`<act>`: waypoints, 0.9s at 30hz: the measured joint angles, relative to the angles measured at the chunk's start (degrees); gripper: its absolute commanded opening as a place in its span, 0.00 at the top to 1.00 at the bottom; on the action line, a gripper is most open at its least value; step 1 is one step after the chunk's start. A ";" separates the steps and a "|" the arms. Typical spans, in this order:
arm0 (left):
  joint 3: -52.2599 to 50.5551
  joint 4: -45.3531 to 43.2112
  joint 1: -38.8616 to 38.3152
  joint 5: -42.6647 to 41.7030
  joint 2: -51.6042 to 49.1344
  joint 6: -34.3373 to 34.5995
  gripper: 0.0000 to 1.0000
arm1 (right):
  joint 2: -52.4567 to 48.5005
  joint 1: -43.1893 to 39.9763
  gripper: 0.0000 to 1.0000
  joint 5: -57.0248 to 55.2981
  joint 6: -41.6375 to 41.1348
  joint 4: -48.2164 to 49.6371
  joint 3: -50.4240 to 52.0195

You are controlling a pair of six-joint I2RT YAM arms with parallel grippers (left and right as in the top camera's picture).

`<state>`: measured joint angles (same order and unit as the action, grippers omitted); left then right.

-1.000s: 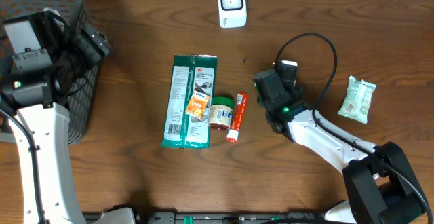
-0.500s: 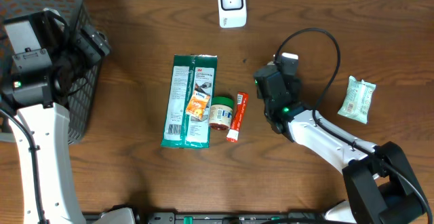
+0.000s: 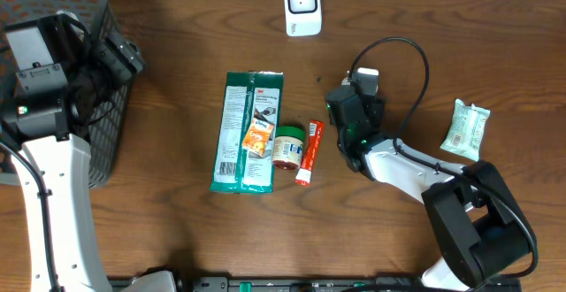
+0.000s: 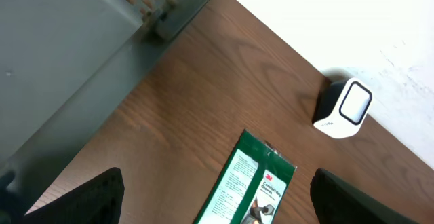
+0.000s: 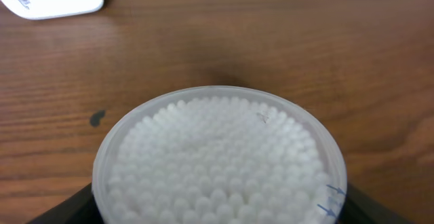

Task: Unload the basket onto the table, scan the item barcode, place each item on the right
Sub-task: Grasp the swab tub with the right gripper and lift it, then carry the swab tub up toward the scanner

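Right gripper (image 5: 220, 209) came first for us: in its wrist view the two dark fingers sat at either side of a round tub of cotton swabs (image 5: 218, 153), pressed against its rim, so we judged it to be pinching the tub. From overhead the arm's own body hid the tub, and we could not tell whether it rested on the table (image 3: 177, 239) or hung just above it. It lay right of the table's middle, its clear top facing the wrist camera; being round, it gave no long axis to line up. We found no barcode on the face in view, and a few blue marks at the right rim were too small to read

The scanner (image 3: 302, 6) stood at the far edge, beyond the tub and to its left; one white corner of it showed at the top left of the wrist view. We reckoned the coming move was a carry forward and leftward, with a turn to present whichever side bears the code. The left gripper (image 4: 220, 200) hung spread wide and empty by the basket (image 3: 53, 9), well apart from both, so the right arm was plainly the nearer
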<state>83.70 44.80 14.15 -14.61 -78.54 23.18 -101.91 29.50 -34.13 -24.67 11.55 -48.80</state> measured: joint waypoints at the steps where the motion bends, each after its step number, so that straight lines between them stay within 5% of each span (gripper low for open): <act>1: 0.00 -0.02 0.00 0.02 0.00 0.00 0.14 | 0.00 0.00 0.18 -0.07 0.61 0.04 0.00; 10: 0.00 0.00 0.00 0.00 0.00 0.00 0.14 | 0.00 0.02 0.01 -0.39 9.66 -0.26 0.00; 19: 0.00 0.00 0.00 0.00 0.00 0.00 0.14 | 3.17 0.11 0.01 -0.28 15.96 -5.25 0.02; 27: 0.00 0.00 0.00 0.02 0.00 -0.02 0.14 | 23.15 0.07 0.08 9.42 23.15 -24.11 -7.96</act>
<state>83.70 44.80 14.15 -14.59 -78.54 23.16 -78.76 29.56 -24.71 -1.52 -12.56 -56.75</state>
